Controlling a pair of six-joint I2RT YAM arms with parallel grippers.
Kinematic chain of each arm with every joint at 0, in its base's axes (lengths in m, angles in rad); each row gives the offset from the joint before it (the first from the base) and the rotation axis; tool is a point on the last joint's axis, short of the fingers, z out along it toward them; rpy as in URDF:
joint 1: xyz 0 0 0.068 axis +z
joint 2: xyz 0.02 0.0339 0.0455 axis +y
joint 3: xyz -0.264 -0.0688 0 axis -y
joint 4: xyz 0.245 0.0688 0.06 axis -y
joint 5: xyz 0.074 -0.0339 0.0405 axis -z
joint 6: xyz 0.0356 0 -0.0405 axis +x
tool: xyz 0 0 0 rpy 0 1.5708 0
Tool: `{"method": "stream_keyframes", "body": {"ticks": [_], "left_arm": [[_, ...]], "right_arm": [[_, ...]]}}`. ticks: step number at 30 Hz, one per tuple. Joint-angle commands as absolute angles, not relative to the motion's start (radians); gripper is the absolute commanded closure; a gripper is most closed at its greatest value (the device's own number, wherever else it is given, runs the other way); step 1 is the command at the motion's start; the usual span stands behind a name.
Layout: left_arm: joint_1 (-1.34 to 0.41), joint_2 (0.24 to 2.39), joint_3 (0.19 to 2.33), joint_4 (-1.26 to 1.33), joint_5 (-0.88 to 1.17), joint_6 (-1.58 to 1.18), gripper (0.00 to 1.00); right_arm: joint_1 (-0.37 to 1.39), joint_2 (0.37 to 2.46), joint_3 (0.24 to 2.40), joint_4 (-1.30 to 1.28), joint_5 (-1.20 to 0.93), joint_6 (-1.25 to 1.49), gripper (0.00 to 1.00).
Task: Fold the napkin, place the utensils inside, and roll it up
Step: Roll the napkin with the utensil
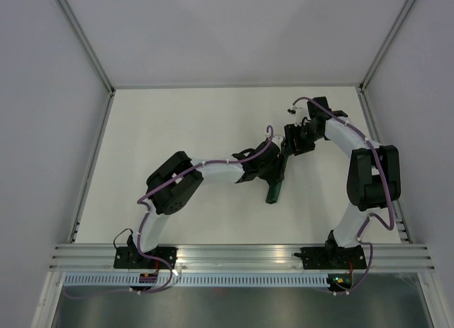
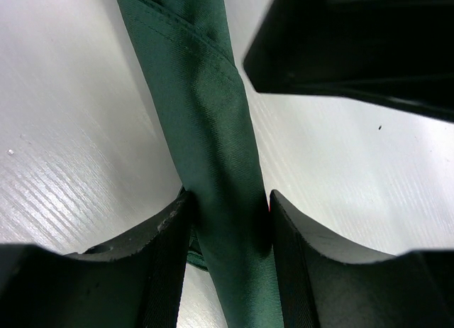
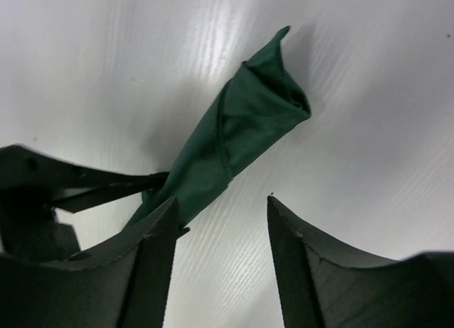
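Note:
The napkin (image 1: 274, 192) is a dark green cloth rolled into a narrow bundle lying on the white table. My left gripper (image 1: 275, 173) is part open around the roll; in the left wrist view the roll (image 2: 213, 129) runs up between both fingers, with my gripper (image 2: 227, 200) not yet clamped on it. The utensil is hidden inside, except for a tiny red sliver (image 2: 269, 206) by the right finger. My right gripper (image 1: 293, 145) is open just beyond, near the roll's far end (image 3: 248, 122). In the right wrist view, only bare table shows within this gripper (image 3: 221, 204), and its left finger overlaps the roll's side.
The white table (image 1: 177, 143) is walled by grey panels at the back and sides. An aluminium rail (image 1: 241, 255) runs along the near edge with both arm bases. The right gripper's body (image 2: 355, 44) hangs close over the left gripper.

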State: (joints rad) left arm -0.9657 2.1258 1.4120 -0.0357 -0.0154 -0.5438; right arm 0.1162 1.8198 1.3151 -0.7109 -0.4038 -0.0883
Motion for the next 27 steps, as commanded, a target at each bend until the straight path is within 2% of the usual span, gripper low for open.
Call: {"method": "stream_keyframes", "body": {"ticks": [1,10,18,27], "left_arm": [[-0.956,2.129,1.379,-0.123,0.021,-0.529,0.47],[-0.956,2.111,1.356,-0.097,0.025,-0.528,0.47],[-0.956,2.114,1.359,-0.087,0.04,-0.525,0.47],[-0.956,2.106,1.355,-0.069,0.061,-0.523,0.46]], "right_arm": [[0.121,1.75,1.278,-0.742,-0.475,-0.106,0.44],[0.123,1.804,1.255,-0.752,-0.519,-0.13,0.52],[0.133,1.842,1.244,-0.727,-0.522,-0.137,0.37],[0.158,1.899,1.249,-0.686,-0.506,-0.101,0.39]]}}
